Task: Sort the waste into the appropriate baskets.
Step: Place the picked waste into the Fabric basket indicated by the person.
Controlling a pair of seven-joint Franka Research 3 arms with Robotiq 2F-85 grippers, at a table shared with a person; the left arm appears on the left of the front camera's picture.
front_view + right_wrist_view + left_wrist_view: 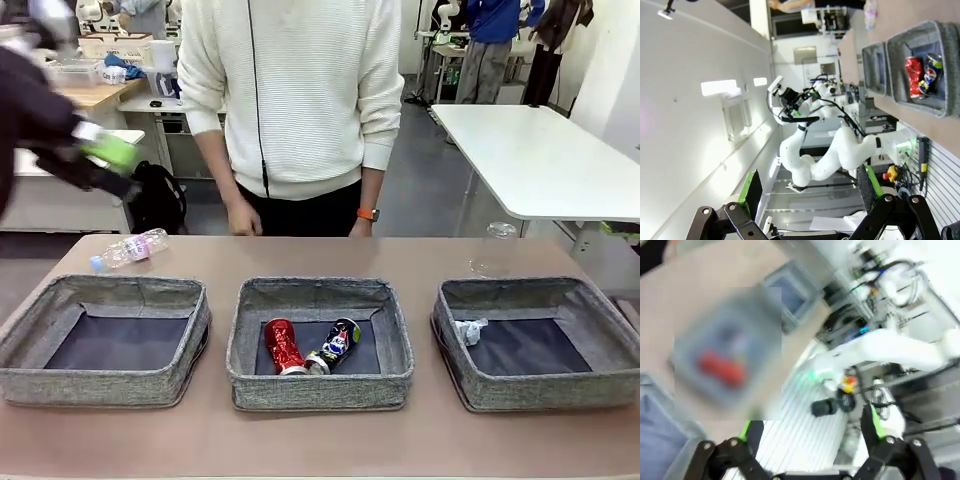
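Note:
Three grey woven baskets stand in a row: left (30, 330), middle (318, 390), right (610, 330). In the middle one lie a crushed red can (283, 346) and a crushed dark can (337, 343), also seen as red can (913, 75) and dark can (932, 74). A white paper wad (469, 330) lies in the right basket. A blue-capped clear bottle (130, 248) lies on the table behind the left basket. A clear plastic cup stands behind the right basket. My left gripper (103, 160) is raised at the far left, blurred, and open (807, 422). My right gripper (809, 185) is open and holds nothing.
A person in a white sweater (290, 100) stands at the table's far edge, hands (243, 218) hanging low behind it. The left basket's dark bottom (118, 342) is bare. A white table (540, 150) stands farther back on the right.

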